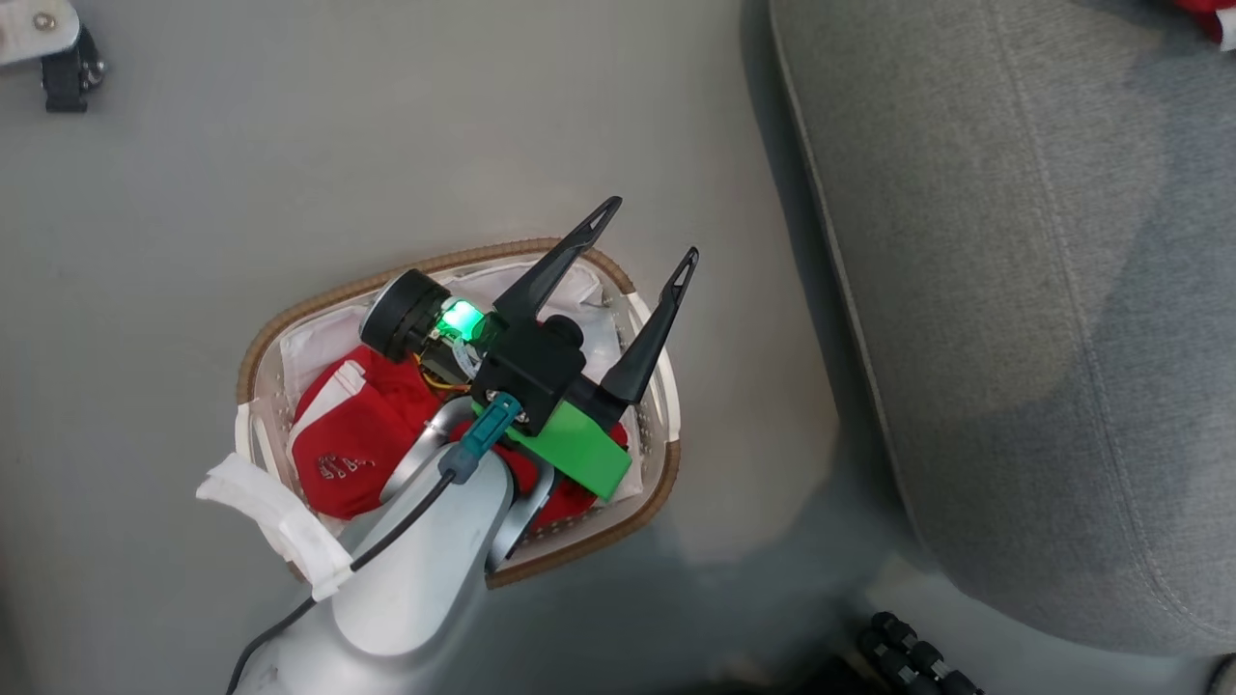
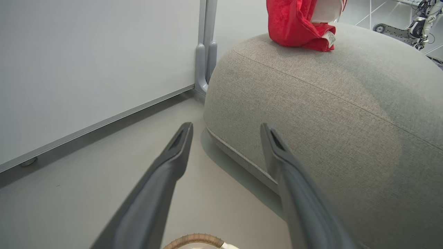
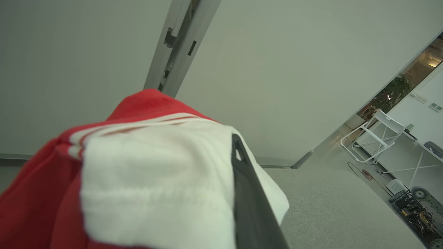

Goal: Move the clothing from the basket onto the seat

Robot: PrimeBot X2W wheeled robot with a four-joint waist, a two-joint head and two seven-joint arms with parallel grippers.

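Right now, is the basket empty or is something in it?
Not empty. A red garment lies inside the basket, on its white liner, partly hidden by the open left gripper.

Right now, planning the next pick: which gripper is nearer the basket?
Left. The left gripper hangs open directly above the basket; the right gripper is away over the seat, shut on the red-and-white jersey.
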